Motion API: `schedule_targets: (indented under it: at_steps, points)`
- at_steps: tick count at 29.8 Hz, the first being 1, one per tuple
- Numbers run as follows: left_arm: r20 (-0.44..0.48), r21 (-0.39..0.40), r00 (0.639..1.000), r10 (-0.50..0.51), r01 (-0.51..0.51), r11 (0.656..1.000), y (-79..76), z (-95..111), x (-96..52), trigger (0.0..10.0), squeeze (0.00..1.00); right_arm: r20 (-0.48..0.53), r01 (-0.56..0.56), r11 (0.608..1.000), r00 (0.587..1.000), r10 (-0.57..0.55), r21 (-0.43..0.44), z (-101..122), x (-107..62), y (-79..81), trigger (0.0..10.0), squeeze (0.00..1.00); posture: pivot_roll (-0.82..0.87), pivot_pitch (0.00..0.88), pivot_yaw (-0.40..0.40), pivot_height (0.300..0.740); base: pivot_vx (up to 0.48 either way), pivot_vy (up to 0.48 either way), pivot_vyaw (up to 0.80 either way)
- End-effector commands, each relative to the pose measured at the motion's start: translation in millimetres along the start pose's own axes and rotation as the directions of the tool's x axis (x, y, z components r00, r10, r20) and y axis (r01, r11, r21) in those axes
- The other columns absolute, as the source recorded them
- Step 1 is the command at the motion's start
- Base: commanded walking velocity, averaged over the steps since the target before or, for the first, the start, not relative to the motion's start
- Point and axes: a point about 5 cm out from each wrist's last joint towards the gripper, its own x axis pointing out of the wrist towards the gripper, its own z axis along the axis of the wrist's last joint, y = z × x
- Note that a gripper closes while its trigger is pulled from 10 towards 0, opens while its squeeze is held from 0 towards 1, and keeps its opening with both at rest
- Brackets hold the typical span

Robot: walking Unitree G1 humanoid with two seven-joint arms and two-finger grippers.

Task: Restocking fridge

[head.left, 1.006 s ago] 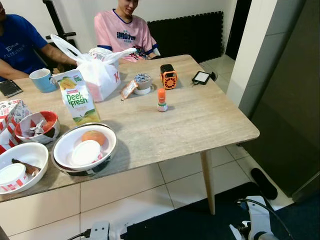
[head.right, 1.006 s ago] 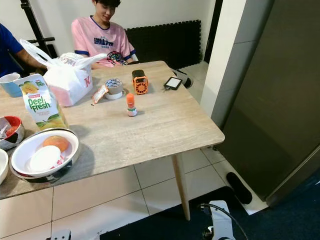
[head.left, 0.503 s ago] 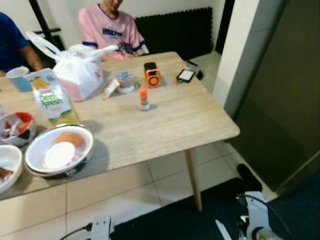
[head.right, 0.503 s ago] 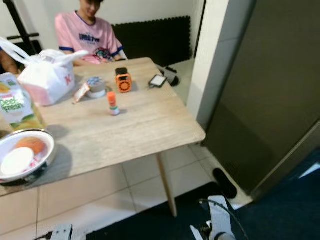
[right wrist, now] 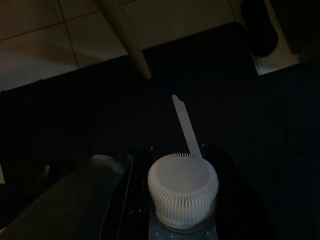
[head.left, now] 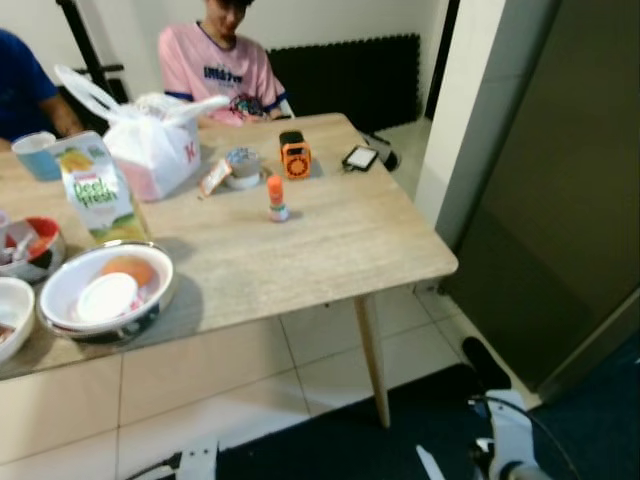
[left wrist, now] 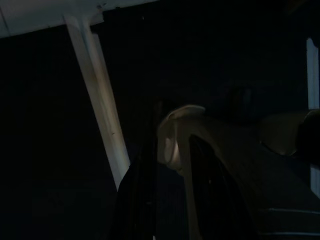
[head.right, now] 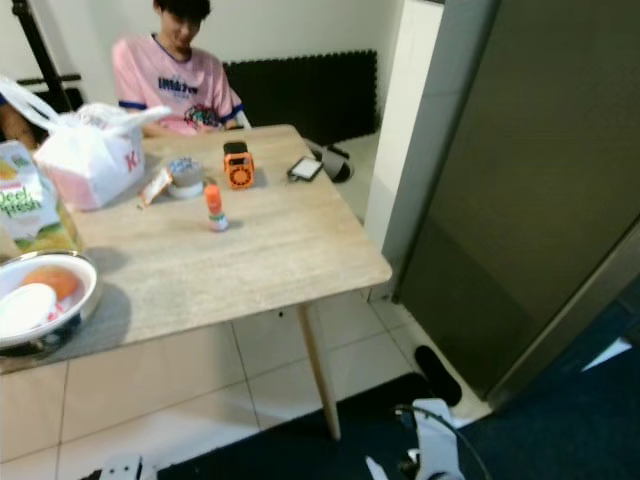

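Carrying one bottle toward the fridge — the rest still on the counter

Judging by what lies where, the restock is at an early stage. The right gripper (right wrist: pixel 175 200) has its two black fingers closed around the neck of a bottle (right wrist: pixel 182 192) with a ribbed white cap, held low over the dark mat (right wrist: pixel 75 115) on the floor, near the foot of a counter leg (right wrist: pixel 125 40). So one item is in hand and in transit, not yet stored.

The tall dark panel to the robot's right looks like the fridge (head.right: pixel 530 200), though the view is soft and I take that as likely, not certain; its door appears shut, which would leave opening it, placing the bottle inside and closing up still to do.

On the wooden counter (head.left: pixel 330 240) more goods wait: a juice carton (head.left: pixel 95 195), a white bowl (head.left: pixel 105 300) holding an orange fruit and a white lid, a small orange-capped bottle (head.left: pixel 276 198), a white plastic bag (head.left: pixel 155 150) and a small orange device (head.left: pixel 294 160). Which of these belong in the fridge cannot be told. A person in a pink shirt (head.left: pixel 220 65) sits at the far side.

The left gripper (left wrist: pixel 165 190) hangs in deep shade over the dark mat; whether its fingers are open or closed I cannot tell.
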Motion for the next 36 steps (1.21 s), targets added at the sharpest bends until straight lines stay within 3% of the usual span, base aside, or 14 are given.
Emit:
schedule_targets:
  at_steps: [1, 31, 36]
  points:
    - [-0.014, 0.006, 1.000, -0.009, 0.009, 1.000, -2.2, -1.5, 0.4, 10.0, 0.00, 0.017, 0.020, 1.000, 1.000, -0.021, 0.020, 4.3, -1.0, -7.3, 10.0, 0.00, -0.03, 0.000, 0.003, 0.740, 0.000, -0.442, 0.00]
    - [-0.016, 0.009, 1.000, -0.010, 0.010, 1.000, -0.4, -1.8, -0.1, 10.0, 0.00, 0.014, 0.040, 0.998, 0.999, -0.040, 0.042, 3.6, -0.8, -7.1, 10.0, 0.00, -0.02, 0.000, -0.005, 0.740, 0.000, -0.442, 0.00]
    - [-0.004, 0.000, 1.000, -0.006, 0.006, 1.000, 0.6, 3.4, 0.5, 10.0, 0.00, 0.040, 0.065, 0.992, 0.997, -0.070, 0.104, 11.3, -1.4, -13.5, 10.0, 0.00, -0.03, 0.000, 0.011, 0.740, 0.000, -0.440, 0.00]
